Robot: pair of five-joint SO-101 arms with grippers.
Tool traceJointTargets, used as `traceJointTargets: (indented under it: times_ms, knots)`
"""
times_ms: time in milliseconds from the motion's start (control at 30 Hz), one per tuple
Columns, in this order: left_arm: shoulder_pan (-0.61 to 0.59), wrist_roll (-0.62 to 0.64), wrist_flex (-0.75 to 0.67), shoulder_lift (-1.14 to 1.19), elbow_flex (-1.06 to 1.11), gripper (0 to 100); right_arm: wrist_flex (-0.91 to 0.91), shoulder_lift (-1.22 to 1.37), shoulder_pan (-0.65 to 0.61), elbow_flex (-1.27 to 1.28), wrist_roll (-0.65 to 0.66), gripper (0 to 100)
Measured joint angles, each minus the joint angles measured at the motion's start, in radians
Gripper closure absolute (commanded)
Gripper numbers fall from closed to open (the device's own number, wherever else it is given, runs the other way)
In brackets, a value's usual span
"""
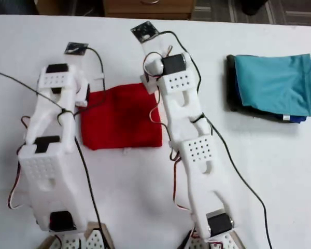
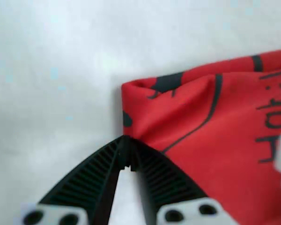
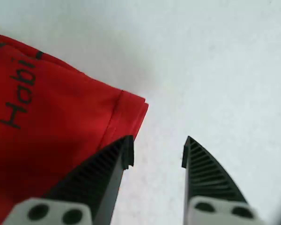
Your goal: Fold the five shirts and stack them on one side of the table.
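**Red shirt gripped at one corner, stack set aside**

On the white table a folded red shirt lies flat. A stack of folded shirts, teal on top, sits well apart on the right. The left claw is pinched tight on a red shirt corner. The right claw gapes wide, straddling another corner's edge.

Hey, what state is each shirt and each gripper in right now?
red shirt: folded, lying flat.
shirt stack: folded and piled, teal on top.
left gripper: shut on the red shirt's corner.
right gripper: open, beside another corner of the red shirt.
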Motion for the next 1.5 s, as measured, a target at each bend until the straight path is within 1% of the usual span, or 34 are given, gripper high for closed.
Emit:
traceJointTargets:
  times_ms: [33, 67, 233, 333, 433, 500, 667, 733, 833, 1033, 1200, 1500]
  knots:
    - [0.0, 0.0, 0.032, -0.015, 0.0, 97, 0.005, 0.0, 0.0, -0.002, 0.0, 96.7]
    - [-0.002, 0.0, 0.057, -0.031, 0.0, 97, 0.009, 0.002, 0.002, -0.003, 0.0, 99.1]
    - [-0.005, 0.002, 0.192, -0.063, 0.0, 97, 0.014, 0.002, -0.005, -0.005, 0.0, 86.5]
    - [-0.031, 0.002, 0.233, -0.066, 0.0, 97, 0.014, 0.002, -0.028, -0.005, -0.003, 78.3]
    - [-0.081, -0.006, 0.25, -0.066, 0.0, 97, 0.014, -0.017, -0.066, 0.032, -0.066, 71.0]
    - [-0.12, -0.026, 0.252, -0.066, 0.0, 97, 0.014, -0.057, -0.092, 0.098, -0.112, 68.3]
    - [-0.215, -0.063, 0.252, -0.066, 0.0, 97, 0.014, -0.196, -0.149, 0.368, -0.186, 67.3]
    - [-0.242, -0.072, 0.252, -0.066, 0.0, 97, 0.014, -0.244, -0.152, 0.493, -0.233, 67.3]
    - [-0.262, -0.075, 0.252, -0.066, 0.0, 97, 0.014, -0.272, -0.144, 0.615, -0.255, 67.3]
    - [-0.265, -0.075, 0.252, -0.066, 0.0, 97, -0.032, -0.272, -0.149, 0.635, -0.261, 60.6]
    - [-0.275, -0.075, 0.252, -0.066, 0.0, 97, -0.107, -0.241, -0.178, 0.638, -0.261, 60.8]
    - [-0.308, -0.075, 0.252, -0.066, 0.0, 97, -0.155, -0.178, -0.176, 0.637, -0.267, 60.8]
